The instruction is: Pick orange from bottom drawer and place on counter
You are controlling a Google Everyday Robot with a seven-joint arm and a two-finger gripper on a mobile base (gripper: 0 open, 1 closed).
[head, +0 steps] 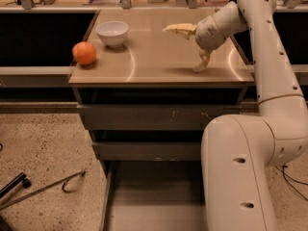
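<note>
Jaws stand splayed wide on my screen, holding nothing. One finger (179, 29) points left across the counter (154, 61). The other reaches down toward the tan top near its right front edge, and I cannot tell whether that tip touches the surface or hangs just above it. I see the gripper (182, 49) over the right half of the counter, at the end of the white arm (269, 81) that bends in from the right. The orange (84, 53) sits on the counter at its left front corner, well apart from the gripper. A white bowl (112, 32) stands just behind and to the right of the orange, not touching it. Below, the bottom drawer (154, 201) is pulled out; its grey floor shows left of the arm's bulk, which hides its right side.
</note>
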